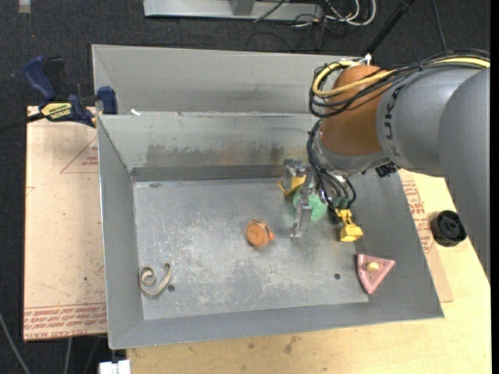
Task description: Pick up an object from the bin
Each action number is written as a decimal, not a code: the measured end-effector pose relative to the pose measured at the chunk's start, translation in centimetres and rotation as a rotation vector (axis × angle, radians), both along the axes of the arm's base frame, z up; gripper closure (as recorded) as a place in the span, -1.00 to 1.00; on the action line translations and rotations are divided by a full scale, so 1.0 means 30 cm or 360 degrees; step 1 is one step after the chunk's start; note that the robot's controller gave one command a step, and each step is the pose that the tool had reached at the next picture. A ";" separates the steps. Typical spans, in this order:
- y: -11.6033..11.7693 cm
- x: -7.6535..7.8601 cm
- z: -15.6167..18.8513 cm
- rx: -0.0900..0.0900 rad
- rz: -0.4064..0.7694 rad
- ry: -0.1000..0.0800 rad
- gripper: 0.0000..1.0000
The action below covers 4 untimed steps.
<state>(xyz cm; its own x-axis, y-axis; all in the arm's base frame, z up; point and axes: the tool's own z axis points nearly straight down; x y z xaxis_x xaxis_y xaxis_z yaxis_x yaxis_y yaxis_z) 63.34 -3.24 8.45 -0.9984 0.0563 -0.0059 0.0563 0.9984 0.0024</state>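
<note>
My gripper (pixel 300 223) is low over the bin floor, right of the middle, hanging from the orange-covered wrist. A small green thing (pixel 317 209) shows right against it; whether it is gripped I cannot tell. A round orange-brown piece (pixel 259 234) lies on the floor just left of the gripper, apart from it. A small yellow thing (pixel 348 231) lies just to the right, under the wrist's cables. Another bit of yellow (pixel 294 184) shows up against the gripper's upper left.
A pink triangular block with a yellow spot (pixel 374 272) lies in the front right corner. A curled tan and grey piece (pixel 156 279) lies in the front left corner. The arm covers the bin's back right part.
</note>
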 end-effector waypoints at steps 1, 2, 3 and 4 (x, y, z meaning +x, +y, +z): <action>0.132 -0.093 -0.023 -0.0004 0.0044 -0.0019 -1.00; -0.081 -0.005 0.023 -0.0003 0.0347 0.0000 -1.00; 0.257 -0.148 -0.044 0.0004 0.0023 0.0004 1.00; 0.251 -0.147 -0.044 0.0003 0.0020 0.0003 1.00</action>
<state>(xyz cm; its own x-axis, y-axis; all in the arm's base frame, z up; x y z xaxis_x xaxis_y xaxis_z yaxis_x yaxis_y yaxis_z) 58.93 4.28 7.13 -0.9990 0.0440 -0.0037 0.0440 0.9990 0.0040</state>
